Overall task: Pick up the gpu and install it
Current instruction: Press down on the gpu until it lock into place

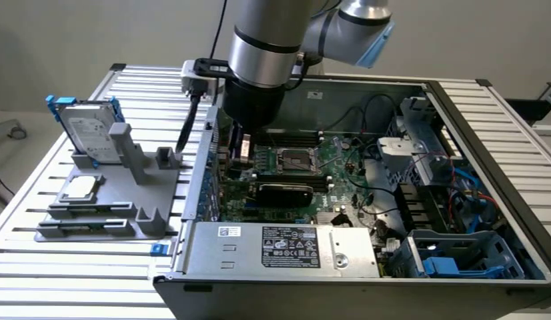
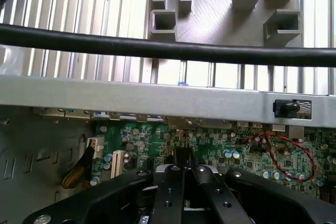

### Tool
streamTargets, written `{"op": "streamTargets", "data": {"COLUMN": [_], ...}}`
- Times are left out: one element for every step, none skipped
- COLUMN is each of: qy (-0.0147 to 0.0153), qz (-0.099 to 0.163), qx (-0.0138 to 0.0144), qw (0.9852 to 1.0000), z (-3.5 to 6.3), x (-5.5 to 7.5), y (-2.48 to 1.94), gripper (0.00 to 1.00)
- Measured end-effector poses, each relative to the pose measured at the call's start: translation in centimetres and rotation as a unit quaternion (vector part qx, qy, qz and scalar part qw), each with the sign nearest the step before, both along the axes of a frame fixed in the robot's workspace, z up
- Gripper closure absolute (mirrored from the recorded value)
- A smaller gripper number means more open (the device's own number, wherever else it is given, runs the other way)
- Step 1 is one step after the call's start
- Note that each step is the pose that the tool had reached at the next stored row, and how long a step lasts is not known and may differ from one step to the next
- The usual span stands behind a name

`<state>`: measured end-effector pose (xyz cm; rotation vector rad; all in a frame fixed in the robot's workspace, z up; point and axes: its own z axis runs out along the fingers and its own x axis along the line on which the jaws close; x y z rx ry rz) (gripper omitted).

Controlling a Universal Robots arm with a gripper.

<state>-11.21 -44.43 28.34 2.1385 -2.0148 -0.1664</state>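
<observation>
Claw (image 2: 184, 169) shut above motherboard (image 2: 210, 145); gpu (image 1: 283, 194) seated

No legible text on the labels.

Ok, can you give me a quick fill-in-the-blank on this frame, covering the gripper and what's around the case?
1. The gripper has its jaws ____.
2. The gripper is down inside the open computer ____, close to a side wall.
3. The hard drive standing upright in the grey holder has a ____ frame.
4. In the exterior view, the grey holder sits to the ____ of the computer case.

Missing words: shut; case; blue; left
</observation>
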Motion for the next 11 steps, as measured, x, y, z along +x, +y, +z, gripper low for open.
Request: {"op": "streamTargets", "data": {"qy": [0.0018, 0.0039, 0.0063, 0.0086, 0.011, 0.0135, 0.0158, 0.0176, 0.0189, 0.0197, 0.0203], "qz": [0.0, 0.0, 0.0, 0.0, 0.0, 0.0, 0.0, 0.0, 0.0, 0.0, 0.0], "qx": [-0.0001, -0.0002, -0.0003, -0.0003, -0.0003, -0.0004, -0.0004, -0.0003, -0.0003, -0.0003, -0.0003], "qw": [1.0, 1.0, 1.0, 1.0, 0.9999, 0.9999, 0.9999, 0.9998, 0.9998, 0.9998, 0.9998], "z": [0.02, 0.04, 0.06, 0.07, 0.09, 0.12, 0.14, 0.18, 0.28, 0.41, 0.56], "x": [-0.04, -0.07, -0.12, -0.15, -0.18, -0.22, -0.24, -0.26, -0.27, -0.27, -0.27], "y": [0.0, 0.0, 0.0, 0.0, 0.0, 0.0, -0.01, -0.01, -0.01, -0.01, -0.01], "gripper": [0.89, 0.89, 0.89, 0.89, 0.89, 0.89, 0.89, 0.89, 0.89, 0.89, 0.89]}}
